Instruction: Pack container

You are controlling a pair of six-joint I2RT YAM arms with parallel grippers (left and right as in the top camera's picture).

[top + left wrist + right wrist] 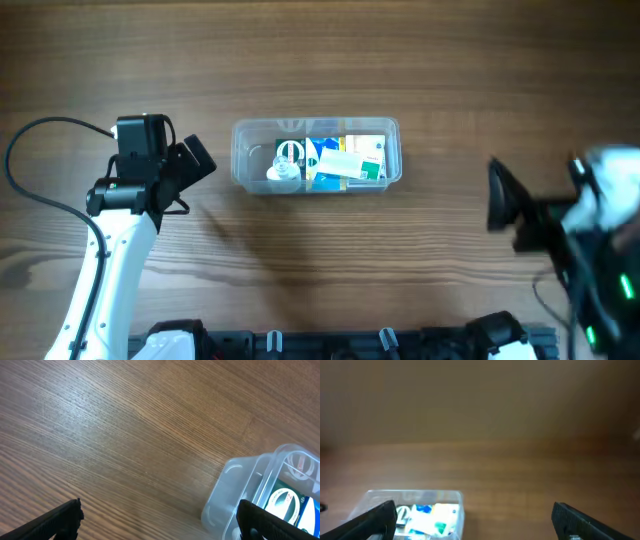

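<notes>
The clear plastic container (240, 160) sits mid-table, holding small white, blue and green boxes (345, 160) and a round white item (284, 172). My left gripper (190, 165) is open and empty just left of the container; in the left wrist view (160, 520) the container's corner (235, 490) lies by its right finger. My right gripper (510, 210) is open and empty, well right of the container. In the blurred right wrist view (472, 520) the container (455, 497) shows at lower left.
Bare wooden tabletop (400, 60) surrounds the container. A black cable (30, 180) loops at the far left beside the left arm. A dark rail (330, 340) runs along the front edge.
</notes>
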